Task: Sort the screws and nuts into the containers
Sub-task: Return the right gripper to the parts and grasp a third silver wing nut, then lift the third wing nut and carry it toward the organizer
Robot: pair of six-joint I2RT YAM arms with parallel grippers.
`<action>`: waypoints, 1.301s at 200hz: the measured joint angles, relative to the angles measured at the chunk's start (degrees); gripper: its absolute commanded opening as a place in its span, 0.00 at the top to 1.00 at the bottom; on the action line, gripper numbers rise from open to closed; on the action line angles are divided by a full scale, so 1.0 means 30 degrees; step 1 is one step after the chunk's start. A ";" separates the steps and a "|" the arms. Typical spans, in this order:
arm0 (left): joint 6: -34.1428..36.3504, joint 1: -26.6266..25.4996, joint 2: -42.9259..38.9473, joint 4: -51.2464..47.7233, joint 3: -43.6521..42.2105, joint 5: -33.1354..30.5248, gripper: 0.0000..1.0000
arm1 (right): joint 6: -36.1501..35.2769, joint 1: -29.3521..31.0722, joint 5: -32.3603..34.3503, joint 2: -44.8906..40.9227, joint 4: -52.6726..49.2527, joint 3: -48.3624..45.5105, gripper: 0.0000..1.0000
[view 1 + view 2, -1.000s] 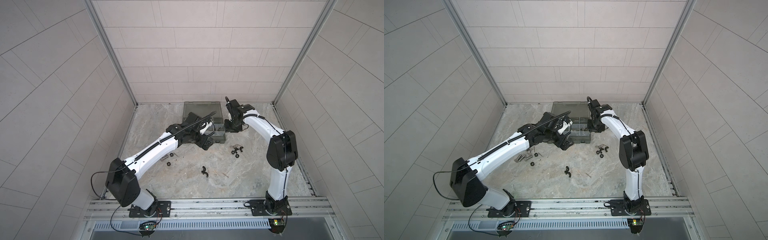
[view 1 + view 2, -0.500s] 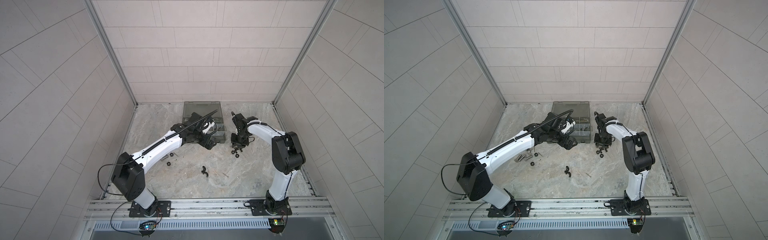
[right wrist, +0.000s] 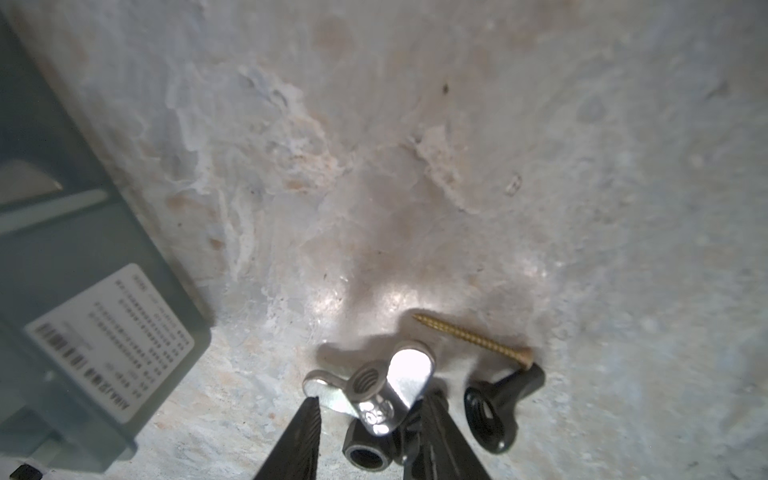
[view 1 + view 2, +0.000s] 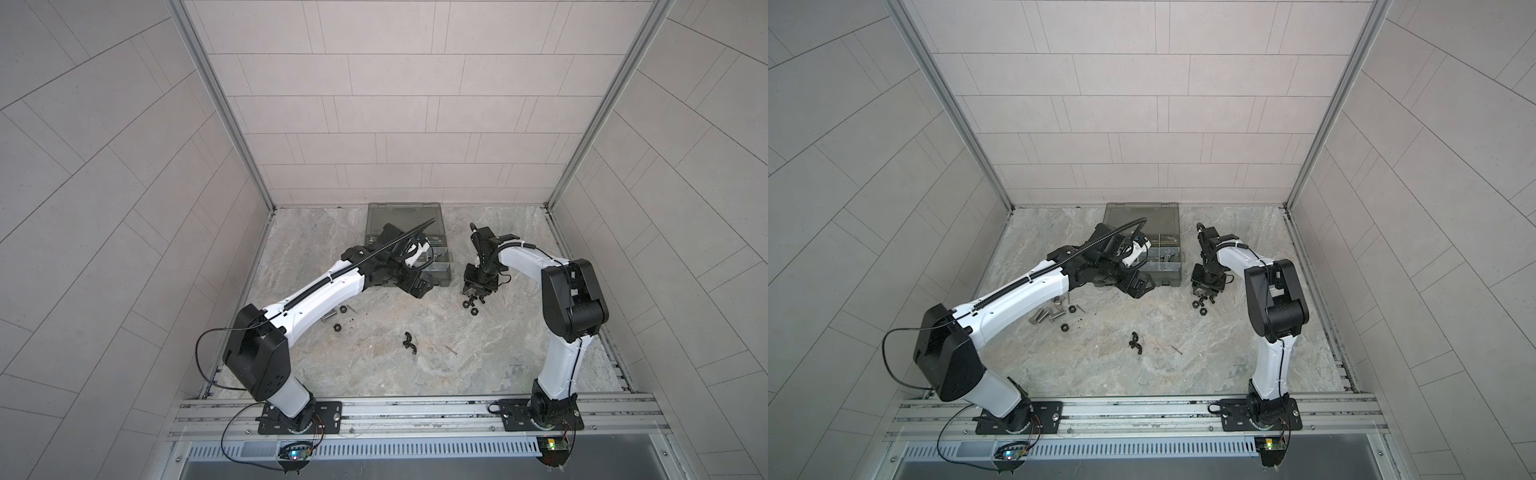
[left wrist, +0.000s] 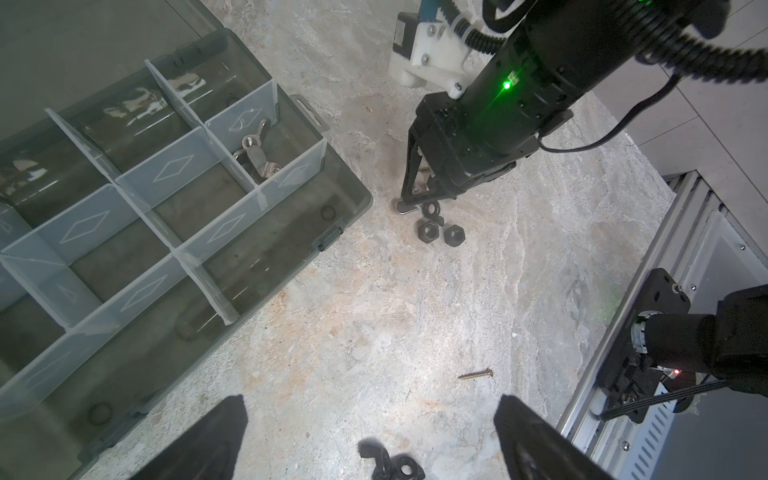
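Right gripper (image 3: 372, 401) stands low over the table (image 3: 374, 166), just beside the containers (image 5: 353, 199), jaws parted astride 1 silver wing nut (image 3: 370, 380), not clamped. 1 black hex nut (image 3: 365, 455) touches it. Wing nut judged light, rigid, slick; grasp across the threaded barrel, not the ears. Left gripper (image 5: 370, 399) spread wide, empty.

wing nuts (image 3: 374, 386), brass screw (image 3: 473, 338), seemingly touching

Nuts (image 4: 473, 311) right of the organizer case (image 4: 405, 214)

Silver wing nut (image 3: 374, 386), brass screw (image 3: 473, 340) — grey-veined, tan-mottled tabletop (image 3: 415, 166)
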 measured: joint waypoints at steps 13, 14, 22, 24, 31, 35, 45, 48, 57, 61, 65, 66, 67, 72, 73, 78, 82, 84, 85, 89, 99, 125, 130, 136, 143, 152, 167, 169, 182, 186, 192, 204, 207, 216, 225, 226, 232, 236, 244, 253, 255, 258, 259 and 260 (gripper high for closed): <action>0.0131 0.0000 0.0000 -0.0058 0.0029 -0.0051 0.00 | 0.0109 0.0000 -0.0015 0.0189 0.0015 0.0007 0.59; 0.0131 0.0000 0.0000 -0.0058 0.0029 -0.0058 0.00 | 0.0117 0.0000 -0.0015 0.0197 0.0015 0.0007 0.59; 0.0204 0.0000 0.0000 -0.0102 0.0044 -0.0080 0.00 | 0.0175 0.0000 -0.0029 0.0277 0.0015 0.0051 0.59; 0.0219 0.0007 0.0000 -0.0117 0.0044 -0.0087 0.00 | 0.0182 0.0000 -0.0036 0.0299 0.0015 0.0073 0.60; 0.0291 0.0000 0.0000 -0.0175 0.0073 -0.0095 0.00 | 0.0233 0.0000 -0.0066 0.0357 0.0036 0.0124 0.60; 0.0350 0.0000 0.0000 -0.0204 0.0087 -0.0102 0.00 | 0.0248 0.0000 -0.0073 0.0386 0.0029 0.0160 0.60; 0.0452 0.0007 0.0036 -0.0372 0.0204 -0.0124 0.00 | 0.0291 0.0000 -0.0087 0.0415 0.0036 0.0240 0.60; 0.0481 0.0007 0.0044 -0.0408 0.0248 -0.0131 0.00 | 0.0306 0.0000 -0.0095 0.0423 0.0036 0.0255 0.60; 0.0539 0.0007 0.0066 -0.0452 0.0321 -0.0138 0.00 | 0.0321 0.0000 -0.0087 0.0423 0.0036 0.0313 0.61; 0.0568 0.0007 0.0073 -0.0459 0.0342 -0.0138 0.00 | 0.0342 0.0000 -0.0087 0.0430 0.0036 0.0335 0.62; 0.0597 0.0007 0.0087 -0.0459 0.0350 -0.0138 0.00 | 0.0372 -0.0007 -0.0087 0.0437 0.0036 0.0372 0.62; 0.0605 0.0007 0.0087 -0.0459 0.0357 -0.0138 0.00 | 0.0372 -0.0007 -0.0087 0.0444 0.0036 0.0372 0.63; 0.0619 0.0007 0.0095 -0.0459 0.0357 -0.0138 0.00 | 0.0379 -0.0007 -0.0087 0.0452 0.0036 0.0386 0.63; 0.0641 0.0007 0.0109 -0.0466 0.0357 -0.0138 0.00 | 0.0401 -0.0007 -0.0087 0.0503 0.0022 0.0444 0.64; 0.0641 0.0007 0.0109 -0.0474 0.0357 -0.0138 0.00 | 0.0401 -0.0007 -0.0087 0.0510 0.0022 0.0452 0.64; 0.0670 0.0007 0.0138 -0.0503 0.0357 -0.0138 0.00 | 0.0415 -0.0029 -0.0087 0.0583 0.0022 0.0525 0.65; 0.0707 0.0007 0.0146 -0.0525 0.0357 -0.0138 0.00 | 0.0423 -0.0058 -0.0087 0.0656 0.0022 0.0590 0.66; 0.0714 0.0007 0.0153 -0.0546 0.0357 -0.0138 0.00 | 0.0444 -0.0058 -0.0080 0.0699 0.0029 0.0619 0.66; 0.0721 0.0007 0.0160 -0.0561 0.0357 -0.0138 0.00 | 0.0459 -0.0058 -0.0087 0.0714 0.0029 0.0627 0.66; 0.0780 0.0007 0.0175 -0.0590 0.0357 -0.0146 0.00 | 0.0444 -0.0058 -0.0087 0.0801 0.0036 0.0685 0.67; 0.0852 0.0007 0.0189 -0.0634 0.0357 -0.0146 0.00 | 0.0517 -0.0080 -0.0080 0.1013 0.0029 0.0794 0.68; 0.0991 0.0007 0.0189 -0.0692 0.0357 -0.0146 0.00 | 0.0546 -0.0087 -0.0080 0.1326 -0.0175 0.1151 0.73; 0.0998 0.0007 0.0189 -0.0707 0.0357 -0.0146 0.00 | 0.0510 -0.0095 -0.0066 0.1384 -0.0219 0.1224 0.75; 0.0998 0.0007 0.0189 -0.0729 0.0357 -0.0153 0.00 | 0.0510 -0.0095 -0.0066 0.1479 -0.0299 0.1326 0.77; 0.1013 0.0007 0.0189 -0.0736 0.0357 -0.0153 0.00 | 0.0474 -0.0095 -0.0066 0.1566 -0.0379 0.1464 0.79; 0.1049 0.0007 0.0189 -0.0736 0.0357 -0.0153 0.00 | 0.0539 -0.0095 -0.0058 0.1654 -0.0495 0.1617 0.82; 0.1100 0.0007 0.0189 -0.0736 0.0357 -0.0168 0.00 | 0.0481 -0.0095 -0.0044 0.1741 -0.0648 0.1785 0.84; 0.1115 0.0007 0.0189 -0.0736 0.0357 -0.0175 0.00 | 0.0423 -0.0087 -0.0036 0.1741 -0.0656 0.1800 0.85; 0.1137 0.0007 0.0189 -0.0736 0.0357 -0.0204 0.00 | 0.0423 -0.0095 0.0007 0.1778 -0.0758 0.1865 0.87; 0.1137 0.0007 0.0189 -0.0736 0.0357 -0.0211 0.00 | 0.0423 -0.0095 0.0029 0.1778 -0.0780 0.1880 0.87; 0.1137 0.0007 0.0189 -0.0743 0.0357 -0.0219 0.00 | 0.0386 -0.0095 0.0073 0.1778 -0.0867 0.1902 0.88; 0.1144 0.0007 0.0189 -0.0743 0.0357 -0.0226 0.00 | 0.0357 -0.0087 0.0087 0.1778 -0.1064 0.1931 0.89; 0.1144 0.0007 0.0189 -0.0743 0.0357 -0.0226 0.00 | 0.0342 -0.0087 0.0080 0.1778 -0.1100 0.1931 0.89; 0.1144 0.0007 0.0189 -0.0743 0.0357 -0.0233 0.00 | 0.0299 -0.0087 0.0087 0.1778 -0.1253 0.1960 0.90; 0.1144 0.0007 0.0189 -0.0743 0.0357 -0.0233 0.00 | 0.0255 -0.0087 0.0087 0.1778 -0.1428 0.2011 0.90; 0.1144 0.0007 0.0189 -0.0743 0.0357 -0.0233 0.00 | 0.0255 -0.0087 0.0087 0.1778 -0.1435 0.2018 0.90; 0.1144 0.0007 0.0189 -0.0743 0.0357 -0.0233 0.00 | 0.0219 -0.0087 0.0080 0.1778 -0.1574 0.2098 0.90; 0.1144 0.0007 0.0189 -0.0736 0.0357 -0.0233 0.00 | 0.0211 -0.0087 0.0080 0.1778 -0.1632 0.2135 0.90; 0.1137 0.0007 0.0189 -0.0736 0.0357 -0.0233 0.00 | 0.0204 -0.0087 0.0073 0.1770 -0.1756 0.2273 0.90; 0.1137 0.0007 0.0189 -0.0729 0.0357 -0.0233 0.00 | 0.0182 -0.0087 0.0066 0.1763 -0.1887 0.2448 0.90; 0.1137 0.0007 0.0189 -0.0729 0.0357 -0.0233 0.00 | 0.0175 -0.0087 0.0066 0.1749 -0.1909 0.2477 0.90; 0.1137 0.0007 0.0189 -0.0729 0.0357 -0.0233 0.00 | 0.0168 -0.0087 0.0066 0.1734 -0.1945 0.2535 0.90; 0.1137 0.0007 0.0189 -0.0729 0.0357 -0.0233 0.00 | 0.0160 -0.0087 0.0066 0.1734 -0.1960 0.2565 0.90; 0.1137 0.0007 0.0189 -0.0729 0.0357 -0.0233 0.00 | 0.0160 -0.0087 0.0066 0.1727 -0.1967 0.2579 0.90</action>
